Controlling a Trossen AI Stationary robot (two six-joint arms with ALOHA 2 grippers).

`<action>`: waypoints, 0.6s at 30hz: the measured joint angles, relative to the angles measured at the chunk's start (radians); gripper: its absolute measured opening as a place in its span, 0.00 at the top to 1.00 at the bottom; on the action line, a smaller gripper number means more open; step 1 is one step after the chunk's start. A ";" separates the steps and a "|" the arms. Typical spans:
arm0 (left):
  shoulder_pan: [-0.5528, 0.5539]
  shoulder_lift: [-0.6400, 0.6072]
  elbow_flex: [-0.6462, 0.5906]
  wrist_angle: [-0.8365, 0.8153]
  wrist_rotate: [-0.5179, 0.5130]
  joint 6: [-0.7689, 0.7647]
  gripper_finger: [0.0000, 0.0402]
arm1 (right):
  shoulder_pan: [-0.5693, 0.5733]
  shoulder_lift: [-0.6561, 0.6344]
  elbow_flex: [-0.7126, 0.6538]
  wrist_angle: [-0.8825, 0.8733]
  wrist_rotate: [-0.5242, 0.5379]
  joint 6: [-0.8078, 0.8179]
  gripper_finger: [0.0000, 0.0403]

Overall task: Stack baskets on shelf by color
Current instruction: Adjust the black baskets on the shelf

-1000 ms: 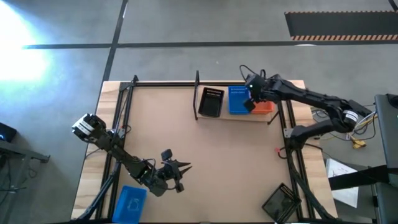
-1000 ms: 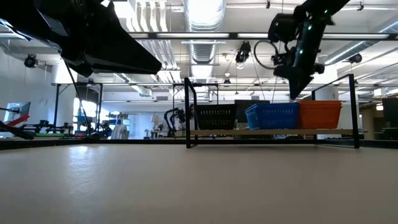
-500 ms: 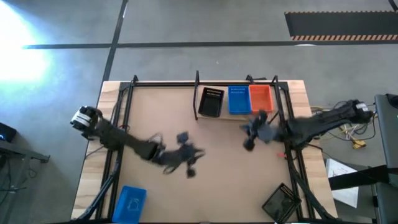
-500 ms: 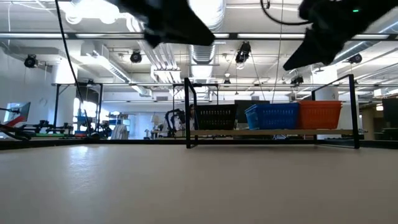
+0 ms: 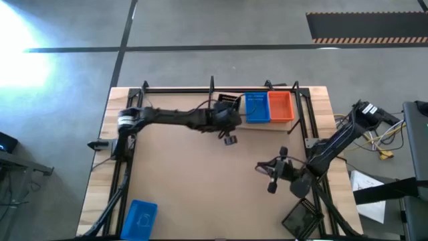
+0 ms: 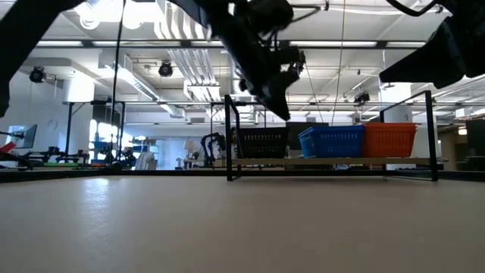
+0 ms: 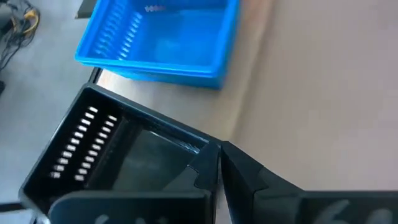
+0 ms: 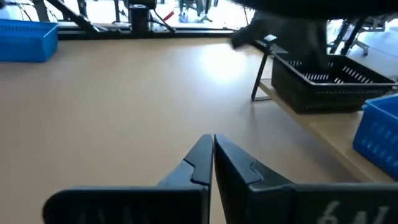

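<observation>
a loose blue basket (image 5: 140, 216) lies at the near left corner of the counter (image 5: 174, 181), well apart from everything else. the left arm reaches from the left edge across to the far middle, and the left end effector (image 5: 229, 136) hangs just in front of the black basket (image 5: 227, 107) on the shelf (image 5: 275, 125). in the left wrist view its fingers (image 7: 239, 169) are pressed together and hold nothing, with the black basket right beneath them and a blue one beside it. the shelf stands against the far edge, right of centre. three baskets sit on it side by side: the black one at the left end, partly hidden by the arm from above, then the shelf's blue basket (image 5: 256, 108), then the orange basket (image 5: 281, 106) at the right end. the blue and orange ones touch; in the low view all three stand upright in a row. the right end effector (image 5: 270, 176) is over bare counter near the right side, well in front of the shelf. in the right wrist view its fingers (image 8: 239, 163) are also pressed together and empty, pointing across the counter toward its left side. another black basket (image 5: 301, 217) sits tilted at the near right corner, beside the right arm's base.
</observation>
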State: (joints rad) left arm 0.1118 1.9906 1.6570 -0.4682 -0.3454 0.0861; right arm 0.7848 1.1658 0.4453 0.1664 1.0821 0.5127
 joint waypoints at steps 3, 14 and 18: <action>0.036 0.056 0.045 0.004 0.000 0.006 0.99 | 0.007 0.071 0.037 0.007 0.003 0.013 0.98; 0.103 0.103 0.039 0.127 0.022 -0.009 0.99 | 0.021 0.287 0.186 0.004 -0.001 0.008 0.98; 0.104 0.103 0.052 0.170 0.032 0.013 0.99 | 0.038 0.339 0.226 0.004 0.002 0.008 0.98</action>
State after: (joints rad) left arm 0.2161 2.0941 1.7085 -0.2979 -0.3134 0.0994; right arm 0.8233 1.5046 0.6714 0.1702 1.0840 0.5205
